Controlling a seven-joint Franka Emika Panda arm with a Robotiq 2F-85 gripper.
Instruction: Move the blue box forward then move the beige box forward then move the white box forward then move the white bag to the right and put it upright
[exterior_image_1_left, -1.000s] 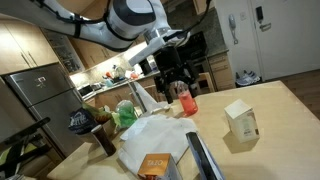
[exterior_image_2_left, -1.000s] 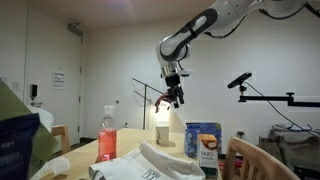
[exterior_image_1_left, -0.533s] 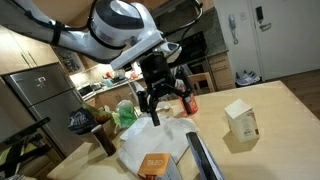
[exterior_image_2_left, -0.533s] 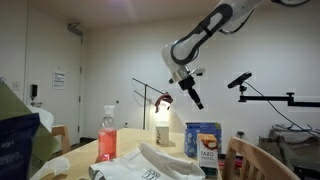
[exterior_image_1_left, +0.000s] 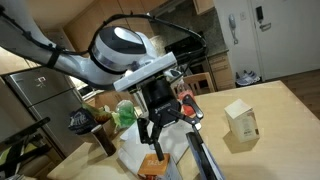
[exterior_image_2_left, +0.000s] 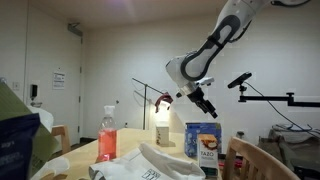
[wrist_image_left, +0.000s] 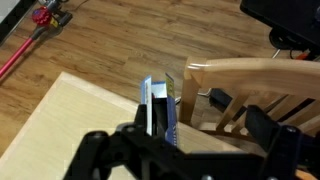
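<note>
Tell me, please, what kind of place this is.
Probably a home kitchen with a dining area: a steel refrigerator and wooden cabinets stand behind a wooden table, with a wooden chair beside it.

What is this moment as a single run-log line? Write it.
step: blue box, not yet moved | gripper: open, above blue box, not touching | white bag: lying, not upright

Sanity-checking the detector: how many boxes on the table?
3: blue box at the near edge, orange-brown box beside the white bag, pale box alone at image right. More may be hidden.
</note>
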